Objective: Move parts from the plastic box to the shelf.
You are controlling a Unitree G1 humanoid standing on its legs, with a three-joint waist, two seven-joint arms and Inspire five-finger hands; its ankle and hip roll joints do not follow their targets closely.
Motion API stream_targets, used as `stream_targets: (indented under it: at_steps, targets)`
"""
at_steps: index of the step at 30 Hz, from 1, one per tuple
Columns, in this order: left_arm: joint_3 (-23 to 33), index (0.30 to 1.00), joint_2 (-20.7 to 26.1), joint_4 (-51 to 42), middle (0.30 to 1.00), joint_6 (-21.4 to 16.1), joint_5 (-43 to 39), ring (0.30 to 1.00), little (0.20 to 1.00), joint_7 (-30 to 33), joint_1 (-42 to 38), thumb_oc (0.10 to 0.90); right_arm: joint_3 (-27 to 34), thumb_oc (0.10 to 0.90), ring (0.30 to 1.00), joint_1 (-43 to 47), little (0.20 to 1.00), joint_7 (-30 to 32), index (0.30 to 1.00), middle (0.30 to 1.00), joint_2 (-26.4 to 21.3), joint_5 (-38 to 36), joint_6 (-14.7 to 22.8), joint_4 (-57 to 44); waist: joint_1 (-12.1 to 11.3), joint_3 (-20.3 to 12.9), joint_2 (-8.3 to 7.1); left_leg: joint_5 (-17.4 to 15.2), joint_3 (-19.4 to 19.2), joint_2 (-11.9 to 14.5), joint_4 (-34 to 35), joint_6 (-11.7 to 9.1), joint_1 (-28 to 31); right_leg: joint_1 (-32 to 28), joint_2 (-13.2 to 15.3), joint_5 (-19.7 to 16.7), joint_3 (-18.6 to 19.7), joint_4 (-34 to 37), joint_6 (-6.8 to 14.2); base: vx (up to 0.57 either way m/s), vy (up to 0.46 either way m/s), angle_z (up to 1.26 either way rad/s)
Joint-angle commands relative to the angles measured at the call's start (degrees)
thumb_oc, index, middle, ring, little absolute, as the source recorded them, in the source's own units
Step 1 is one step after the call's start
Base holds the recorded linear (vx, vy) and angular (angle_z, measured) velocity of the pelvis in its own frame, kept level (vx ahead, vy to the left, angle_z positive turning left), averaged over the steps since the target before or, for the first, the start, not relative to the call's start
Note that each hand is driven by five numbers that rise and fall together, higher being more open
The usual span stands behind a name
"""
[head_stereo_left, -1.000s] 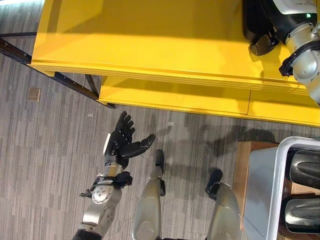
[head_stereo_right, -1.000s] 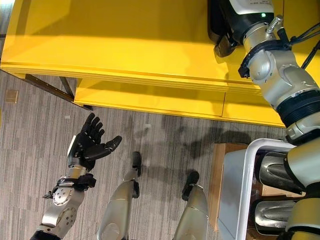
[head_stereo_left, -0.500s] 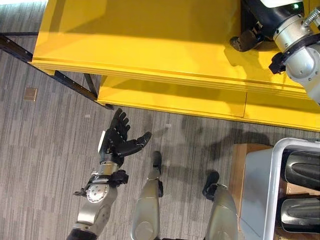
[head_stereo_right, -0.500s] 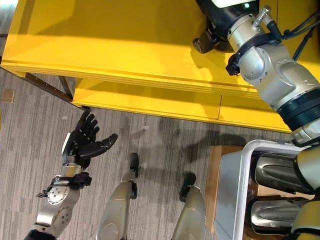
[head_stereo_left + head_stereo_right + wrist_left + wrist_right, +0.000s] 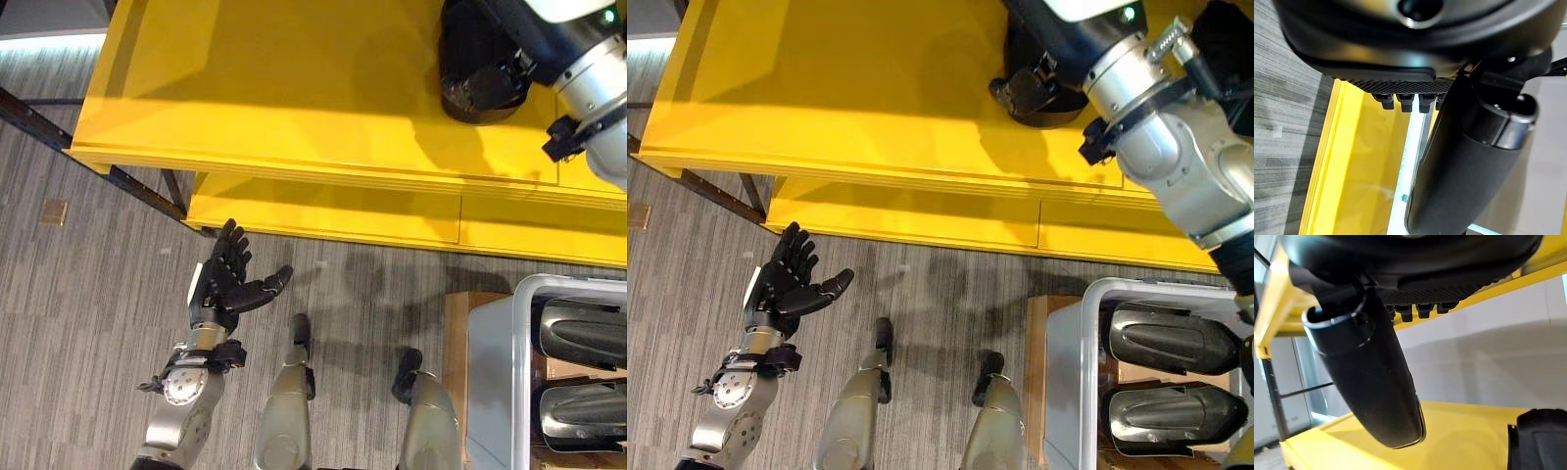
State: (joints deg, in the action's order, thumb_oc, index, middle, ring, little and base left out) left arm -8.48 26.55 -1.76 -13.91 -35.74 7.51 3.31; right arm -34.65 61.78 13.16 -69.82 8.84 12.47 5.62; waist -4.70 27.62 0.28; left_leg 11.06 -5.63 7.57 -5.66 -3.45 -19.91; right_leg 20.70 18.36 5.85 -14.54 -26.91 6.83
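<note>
Grey wood-look floor runs beneath a yellow shelf [image 5: 294, 88]. A dark part [image 5: 475, 69] sits on the shelf, the right hand [image 5: 1034, 93] at it, fingers hidden. The left hand [image 5: 230, 284] hangs spread below the shelf. More parts [image 5: 1161, 338] lie lengthwise in the plastic box [image 5: 1087, 323], nearer the right arm.

I see grey wood-grain plank flooring [image 5: 88, 294] under a yellow shelf unit [image 5: 294, 88] on a dark metal frame [image 5: 127, 176]. Soft light falls across its top, and a pale wall [image 5: 1488, 362] rises behind.
</note>
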Motion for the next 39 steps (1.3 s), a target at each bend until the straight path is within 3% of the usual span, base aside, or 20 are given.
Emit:
stream_targets:
  at_steps: [1, 3, 8, 9, 11, 18, 24, 25, 27, 30, 35, 38, 39]
  targets:
    - [2.6, 1.000, 2.0, -4.7, 1.000, -4.2, 0.4, 1.000, 1.000, -1.8, 0.3, 0.900, 8.4, 0.900, 1.000, -2.1, 1.000, 2.7, 1.000, 1.000, 2.2, -4.4, 1.7, -2.2, 1.1, -7.2, -2.07, -10.8, 1.7, 4.1, -4.9, -4.0, 4.3, -6.4, -0.2, -6.1, 2.2, 12.0, 1.6, 0.04, -0.006, -0.11]
    - [2.4, 1.000, 1.0, -4.2, 1.000, -3.7, 0.6, 1.000, 1.000, -2.2, 0.8, 0.900, 19.1, 0.900, 1.000, -16.9, 1.000, 1.1, 1.000, 1.000, 6.9, -8.0, 3.1, -6.9, 1.8, -8.3, -2.01, -10.4, 1.3, 4.2, -2.7, -4.0, 7.0, -8.7, -0.6, -6.5, 2.1, 14.0, 2.0, 0.04, -0.001, -0.09]
    - [3.4, 1.000, -1.2, -3.5, 1.000, -2.6, 2.0, 1.000, 1.000, -2.6, 2.2, 0.900, 30.2, 0.900, 1.000, -36.6, 1.000, -3.4, 1.000, 1.000, 18.0, -15.0, 4.9, -14.6, 3.5, -11.0, -2.26, -8.8, 0.1, 4.1, 2.8, -3.1, 11.7, -11.0, -1.6, -7.6, 3.5, 17.1, 2.5, 0.03, 0.011, -0.11]
    - [3.3, 1.000, -1.1, -3.5, 1.000, -2.6, 1.9, 1.000, 1.000, -2.6, 2.2, 0.900, 30.6, 0.900, 1.000, -37.0, 1.000, -3.5, 1.000, 1.000, 18.0, -15.0, 4.8, -14.9, 3.3, -11.1, -2.35, -8.5, 0.1, 4.1, 3.0, -3.1, 11.5, -10.8, -1.6, -7.9, 3.5, 17.3, 2.5, 0.02, 0.001, -0.26]
    - [4.8, 1.000, -4.0, -2.4, 1.000, -2.3, 3.6, 1.000, 1.000, -3.0, 3.7, 0.900, 35.6, 0.900, 1.000, -48.8, 1.000, -6.2, 1.000, 1.000, 28.2, -19.1, 5.8, -18.8, 5.2, -12.4, -2.27, -8.8, -0.8, 4.6, 4.3, -2.7, 14.3, -11.4, -2.8, -7.3, 5.7, 17.6, 2.7, 0.03, -0.002, -0.28]
    - [7.1, 1.000, -6.6, -1.1, 1.000, -2.6, 4.4, 1.000, 1.000, -2.9, 5.0, 0.900, 36.8, 0.900, 1.000, -58.0, 1.000, -9.4, 1.000, 1.000, 36.7, -24.9, 6.2, -19.6, 6.6, -14.0, -2.71, -10.1, 2.1, 3.6, 4.5, -2.3, 15.4, -10.4, -4.5, -7.7, 10.2, 18.5, 2.3, 0.01, 0.007, -0.36]
    - [6.8, 1.000, -7.1, 0.2, 1.000, -2.6, 5.2, 1.000, 1.000, -3.8, 4.5, 0.900, 39.6, 0.900, 1.000, -65.3, 1.000, -9.8, 1.000, 1.000, 39.5, -23.1, 5.7, -19.4, 8.3, -15.0, -2.31, -10.3, 1.2, 3.7, 3.9, -2.5, 14.7, -12.3, -3.2, -7.8, 8.4, 19.4, 2.8, 0.02, 0.034, -0.02]
    - [6.3, 1.000, -6.8, 0.4, 1.000, -2.8, 5.9, 1.000, 1.000, -2.9, 4.0, 0.900, 39.2, 0.900, 1.000, -66.7, 1.000, -9.2, 1.000, 1.000, 43.0, -25.7, 5.6, -17.5, 8.7, -15.5, -2.47, -10.9, 0.5, 3.4, 3.6, -2.3, 15.2, -13.4, -2.1, -8.7, 7.8, 20.3, 3.4, 0.05, 0.094, 0.15]
    - [6.4, 1.000, -6.5, 0.8, 1.000, -2.7, 6.6, 1.000, 1.000, -2.4, 3.9, 0.900, 37.6, 0.900, 1.000, -67.7, 1.000, -9.6, 1.000, 1.000, 44.8, -25.5, 4.9, -17.0, 9.0, -15.8, -2.96, -12.6, -0.9, 2.0, 3.3, -1.4, 16.5, -14.1, -0.8, -10.7, 8.7, 21.2, 4.6, 0.06, 0.163, 0.14]
    - [6.4, 1.000, -6.4, 0.6, 1.000, -2.8, 6.8, 1.000, 1.000, -2.1, 3.8, 0.900, 37.4, 0.900, 1.000, -67.9, 1.000, -9.7, 1.000, 1.000, 45.5, -25.7, 4.9, -17.1, 9.0, -15.7, -3.33, -13.2, -1.5, 1.4, 3.0, -0.9, 16.7, -14.0, -0.1, -11.8, 9.3, 21.3, 5.1, 0.01, 0.118, -0.05]
    - [5.3, 1.000, -5.4, 0.5, 1.000, -3.2, 8.9, 1.000, 1.000, -1.9, 1.4, 0.900, 38.1, 0.900, 1.000, -67.6, 1.000, -9.1, 1.000, 1.000, 45.2, -24.1, 5.1, -19.0, 9.8, -15.3, -4.94, -16.3, -2.7, -2.7, 0.8, 1.6, 16.8, -13.7, 3.6, -16.5, 11.4, 20.6, 6.9, 0.01, 0.230, -0.07]
    - [3.9, 1.000, -4.4, 0.7, 1.000, -4.0, 10.0, 1.000, 1.000, -1.0, -2.1, 0.900, 38.8, 0.900, 1.000, -66.7, 1.000, -7.9, 1.000, 1.000, 45.3, -22.3, 5.5, -20.1, 11.0, -14.5, -6.23, -17.3, -4.4, -5.2, 0.4, 3.2, 15.8, -11.3, 6.0, -25.0, 13.0, 21.6, 7.6, -0.06, 0.225, -0.10]
    - [3.7, 1.000, -3.9, 0.8, 1.000, -4.2, 10.3, 1.000, 1.000, -0.7, -3.0, 0.900, 38.2, 0.900, 1.000, -66.0, 1.000, -7.6, 1.000, 1.000, 45.5, -22.0, 5.6, -20.5, 11.4, -13.9, -6.37, -17.6, -6.2, -5.4, 0.7, 3.4, 15.7, -9.7, 6.1, -29.5, 12.4, 23.4, 8.1, -0.08, 0.154, -0.31]
